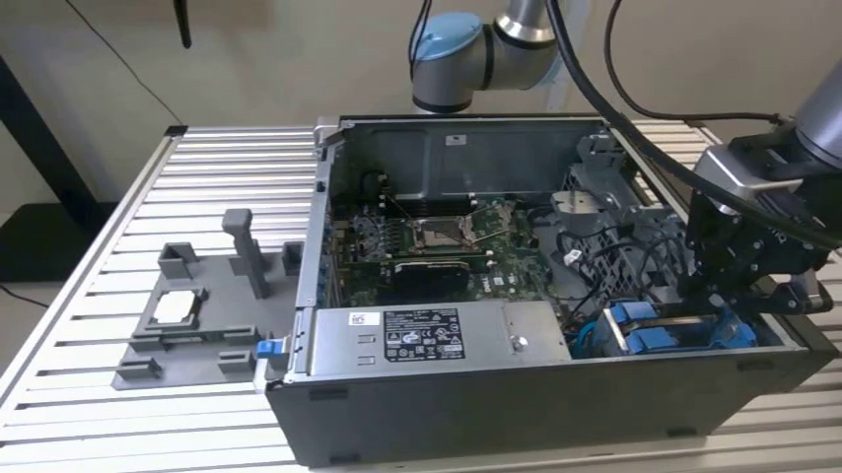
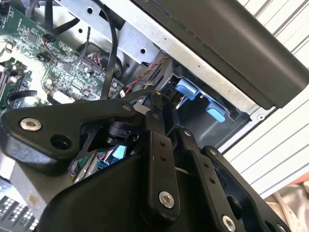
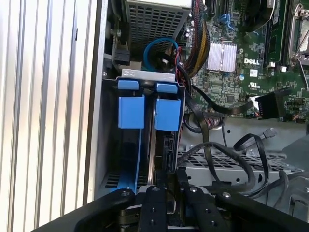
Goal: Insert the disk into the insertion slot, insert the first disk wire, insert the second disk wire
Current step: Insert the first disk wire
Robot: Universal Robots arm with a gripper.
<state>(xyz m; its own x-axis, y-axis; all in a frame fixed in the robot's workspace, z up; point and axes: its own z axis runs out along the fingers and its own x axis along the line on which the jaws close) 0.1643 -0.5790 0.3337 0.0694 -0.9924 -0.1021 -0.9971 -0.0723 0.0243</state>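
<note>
1 end effector nr blue-framed disk

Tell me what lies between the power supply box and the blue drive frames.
A looped blue cable and bundled wires lie there, in the first wrist view.

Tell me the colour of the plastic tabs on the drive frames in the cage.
Bright blue tabs; the first wrist view shows them best.
</note>
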